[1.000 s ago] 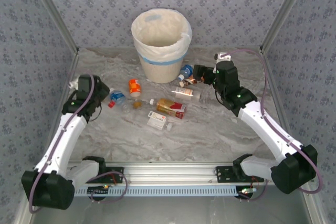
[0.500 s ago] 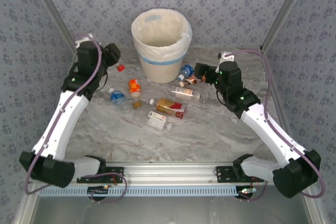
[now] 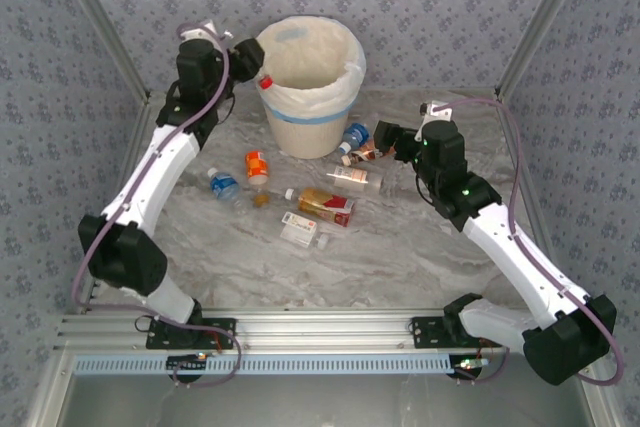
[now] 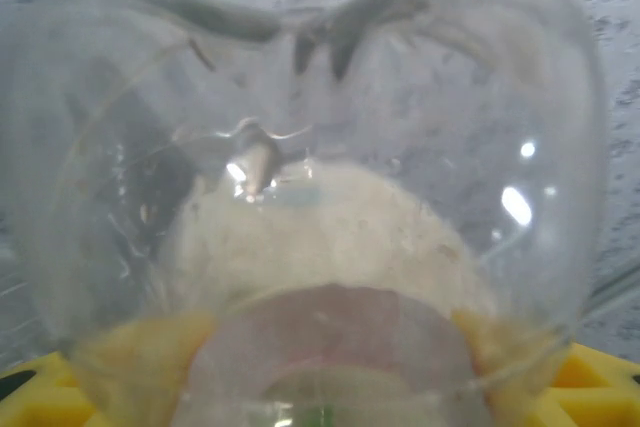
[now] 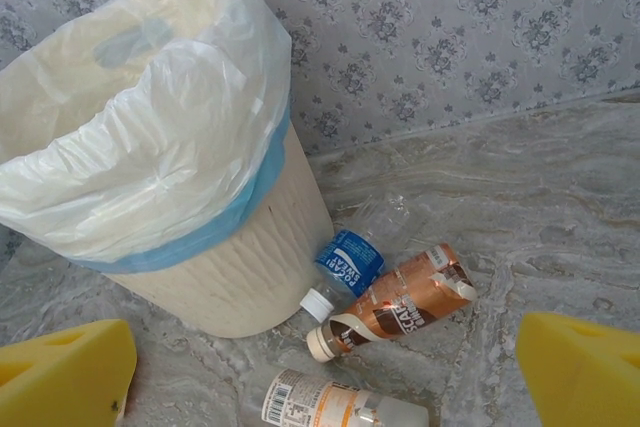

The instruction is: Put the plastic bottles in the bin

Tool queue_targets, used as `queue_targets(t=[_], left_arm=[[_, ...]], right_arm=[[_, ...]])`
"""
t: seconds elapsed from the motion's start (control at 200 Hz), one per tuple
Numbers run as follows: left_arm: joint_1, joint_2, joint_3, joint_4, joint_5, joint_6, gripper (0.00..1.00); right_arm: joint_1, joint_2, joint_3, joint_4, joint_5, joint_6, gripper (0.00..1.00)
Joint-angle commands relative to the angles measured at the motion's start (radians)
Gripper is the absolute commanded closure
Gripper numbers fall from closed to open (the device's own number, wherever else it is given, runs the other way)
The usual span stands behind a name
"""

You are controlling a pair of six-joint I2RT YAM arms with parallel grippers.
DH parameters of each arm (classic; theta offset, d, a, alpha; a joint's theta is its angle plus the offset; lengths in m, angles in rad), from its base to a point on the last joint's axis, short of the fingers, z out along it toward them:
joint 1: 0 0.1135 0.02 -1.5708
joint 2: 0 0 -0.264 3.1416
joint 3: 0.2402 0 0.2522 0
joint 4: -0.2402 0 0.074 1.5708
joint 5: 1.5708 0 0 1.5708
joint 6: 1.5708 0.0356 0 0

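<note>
Top view. The left gripper [image 3: 250, 55] is raised at the left rim of the bin [image 3: 305, 135], which stands at the middle of the table's [image 3: 420, 247] far edge. Its claw is clamped on a clear bottle [image 3: 263, 77] with the red cap pointing down beside the rim (from this angle it cannot be told whether the bottle hangs over the opening or just outside it).

Left wrist view. The same bottle is seen end-on and very close, seated between the yellow pads [image 4: 600, 392]. The bin's pale liner shows only as a blur through the plastic. No label can be read.

The right gripper [image 3: 383, 137] is held well up, just right of the bin's foot, toward the table's far right corner. Its jaws are spread wide with nothing between them.

Right wrist view. This resolves what the top view shows only as a small cluster:
- a blue-labelled bottle [image 5: 350, 259] against the bin's wall, cap toward the camera;
- a brown-labelled bottle [image 5: 400, 302] lying just beside it;
- a white-labelled bottle [image 5: 335, 407], cut off by the lower frame edge.

The top view alone gives the loose bottles toward the table's middle:
- an orange-labelled bottle [image 3: 257, 165];
- a small blue bottle [image 3: 222, 185] nearer the left edge;
- a red-and-amber bottle [image 3: 327, 205];
- a pale flat bottle [image 3: 300, 229] (too small to make out its label).

The bin looks empty, with only the liner showing inside.
</note>
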Motion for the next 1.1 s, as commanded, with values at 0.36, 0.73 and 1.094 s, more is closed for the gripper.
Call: queue_targets(t=[0.36,0.73,1.094], left_arm=[[-0.040,0.323,0.425,-0.060,0.068,0.012,0.64],[-0.112,0.723,1.121,-0.609,0.054,0.065,0.32],[-0.116,0.781,1.270,-0.726,0.061,0.072,0.01]], right_arm=[[-0.004,-0.056,-0.012,-0.059,0.029,0.022,0.00],[-0.004,-0.105,-0.020,-0.103,0.039,0.018,0.00],[-0.011,-0.119,-0.040,-0.123,0.064,-0.010,0.00]])
